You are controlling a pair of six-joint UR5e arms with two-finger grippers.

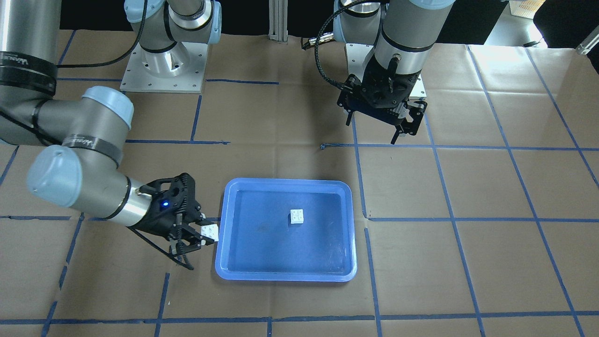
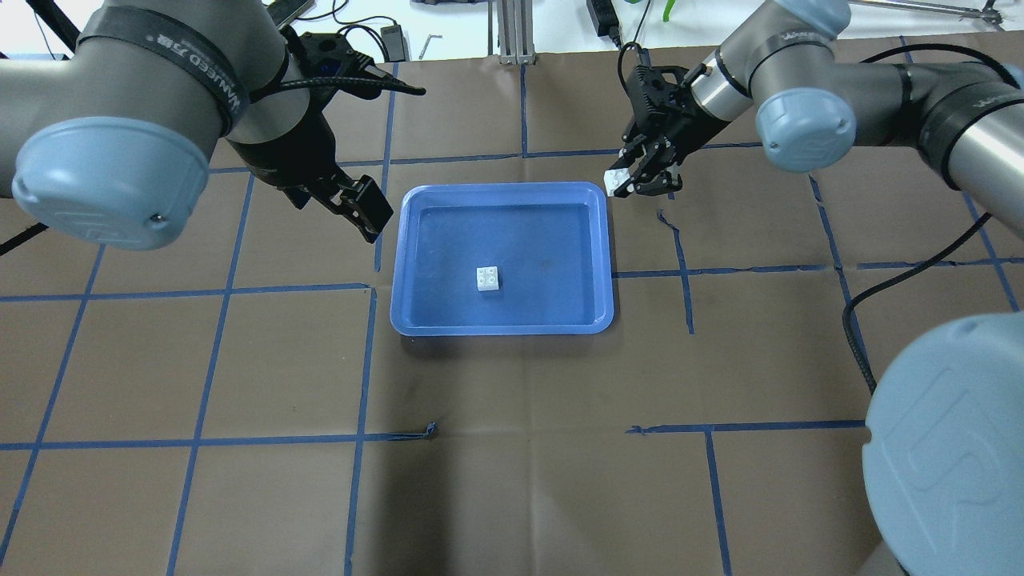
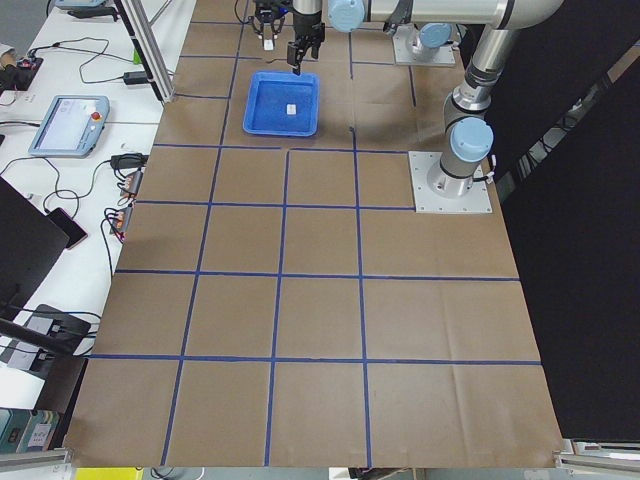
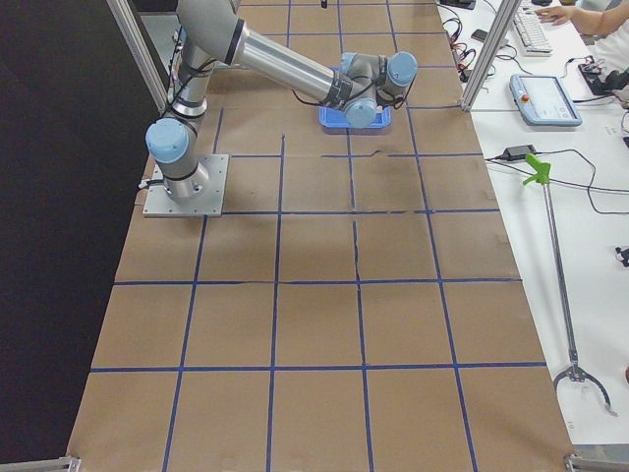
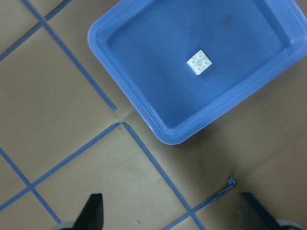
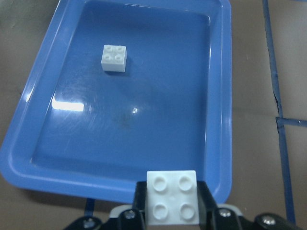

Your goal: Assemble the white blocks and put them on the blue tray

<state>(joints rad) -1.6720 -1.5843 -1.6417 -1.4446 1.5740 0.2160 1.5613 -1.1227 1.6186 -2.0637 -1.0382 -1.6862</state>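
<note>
The blue tray (image 1: pixel 285 277) lies mid-table; it also shows in the overhead view (image 2: pixel 504 326). One white block (image 1: pixel 296 216) sits studs-up inside it, near the middle (image 2: pixel 488 278) (image 5: pixel 199 63) (image 6: pixel 114 58). My right gripper (image 1: pixel 199 238) is shut on the second white block (image 1: pixel 209 230), studs up (image 6: pixel 171 196), just outside the tray's rim at its far right corner in the overhead view (image 2: pixel 618 182). My left gripper (image 2: pixel 352 212) is open and empty, held above the table off the tray's other far corner (image 1: pixel 403 128).
The table is covered in brown paper with a blue tape grid (image 2: pixel 364 360). The arm base plates (image 1: pixel 164 65) stand at the robot's side. A desk with a teach pendant (image 3: pixel 68 125) runs along the far side.
</note>
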